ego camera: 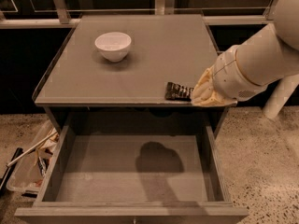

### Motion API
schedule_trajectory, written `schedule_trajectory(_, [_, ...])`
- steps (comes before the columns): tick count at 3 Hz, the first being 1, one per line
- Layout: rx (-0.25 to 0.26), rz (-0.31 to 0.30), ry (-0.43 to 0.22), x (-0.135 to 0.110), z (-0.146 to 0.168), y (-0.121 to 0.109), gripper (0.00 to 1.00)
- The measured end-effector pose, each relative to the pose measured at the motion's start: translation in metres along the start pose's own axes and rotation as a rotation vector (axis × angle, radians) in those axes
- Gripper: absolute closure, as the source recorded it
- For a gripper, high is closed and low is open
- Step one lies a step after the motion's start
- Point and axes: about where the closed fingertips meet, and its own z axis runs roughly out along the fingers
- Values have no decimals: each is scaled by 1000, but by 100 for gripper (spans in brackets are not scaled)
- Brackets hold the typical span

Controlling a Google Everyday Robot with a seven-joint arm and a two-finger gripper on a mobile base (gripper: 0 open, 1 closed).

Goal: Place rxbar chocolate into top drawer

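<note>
The rxbar chocolate (177, 91), a dark wrapper with pale lettering, lies flat on the grey tabletop (145, 59) near its front right edge. My gripper (203, 92) is low at the bar's right end and covers that end. The cream arm reaches in from the upper right. The top drawer (126, 171) is pulled out wide below the tabletop. Its flat grey floor holds nothing but the arm's shadow. The bar sits just above the drawer's back right part.
A white bowl (113, 45) stands on the tabletop at the back left. A clear bin of clutter (30, 164) sits on the speckled floor left of the drawer. A white post (280, 99) stands at the right.
</note>
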Motion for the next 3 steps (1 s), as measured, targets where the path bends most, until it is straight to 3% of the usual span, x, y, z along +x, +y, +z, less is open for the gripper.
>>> schedule_trajectory(1, [1,0,0,0,0,0,58])
schedule_trajectory(3, [-3,32,-3,17,26,-27,11])
